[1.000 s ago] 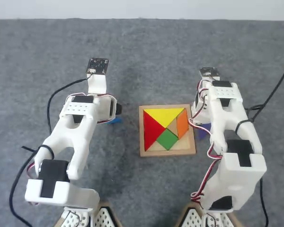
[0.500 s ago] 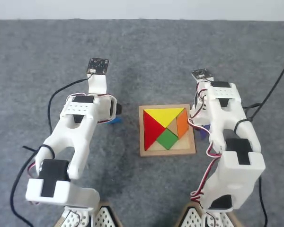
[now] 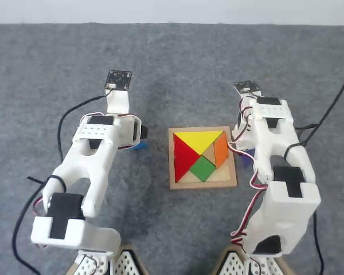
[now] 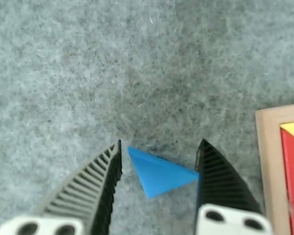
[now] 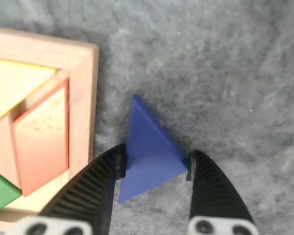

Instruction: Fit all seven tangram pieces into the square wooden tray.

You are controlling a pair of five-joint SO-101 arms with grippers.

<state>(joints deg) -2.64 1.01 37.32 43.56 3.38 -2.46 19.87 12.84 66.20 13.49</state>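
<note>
The square wooden tray [image 3: 175, 184] lies between the two arms and holds a yellow triangle [image 3: 199, 140], a red triangle [image 3: 183, 157], a green square [image 3: 203, 168] and an orange piece [image 3: 221, 149]. A light blue triangle [image 4: 159, 172] lies on the carpet left of the tray, and my left gripper [image 4: 160, 144] stands open around it. One fingertip touches a corner of it. A dark blue triangle [image 5: 149, 152] lies right of the tray rim [image 5: 85, 98]. My right gripper [image 5: 156, 152] is shut on it, with both fingers against its sides.
Grey carpet covers the whole table. The tray's bare wooden floor [image 3: 215, 175] shows along its near right part. A black cable [image 3: 332, 109] runs off to the right behind the right arm. Open carpet lies beyond both arms.
The right arm's wrist swung slightly left and then back a little. The left arm and the pieces in the tray have not moved.
</note>
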